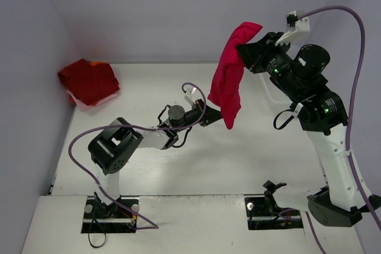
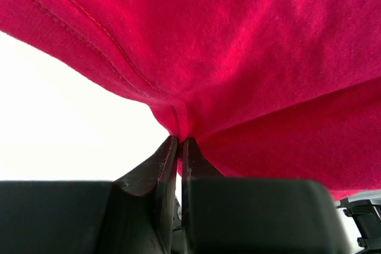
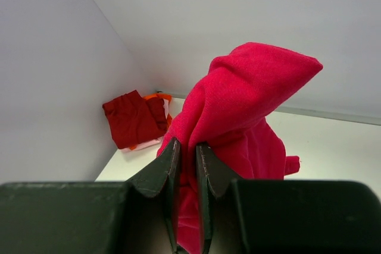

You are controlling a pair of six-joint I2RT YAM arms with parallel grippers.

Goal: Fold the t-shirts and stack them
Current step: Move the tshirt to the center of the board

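A bright red t-shirt (image 1: 229,81) hangs bunched in the air over the table's back middle. My right gripper (image 1: 243,49) is raised high and shut on its upper part (image 3: 238,105), cloth pinched between the jaws. My left gripper (image 1: 213,115) reaches low from the left and is shut on the shirt's lower edge (image 2: 238,57), a fold of fabric caught at its fingertips (image 2: 172,144). A darker red folded t-shirt (image 1: 88,80) lies on top of a stack at the table's back left corner, also seen in the right wrist view (image 3: 132,119).
Under the dark red shirt lie pink and orange cloth layers (image 1: 89,104). Grey walls close the table at the left (image 1: 30,87) and back. The white table (image 1: 238,153) stretches below the hanging shirt. Cables loop near both arm bases.
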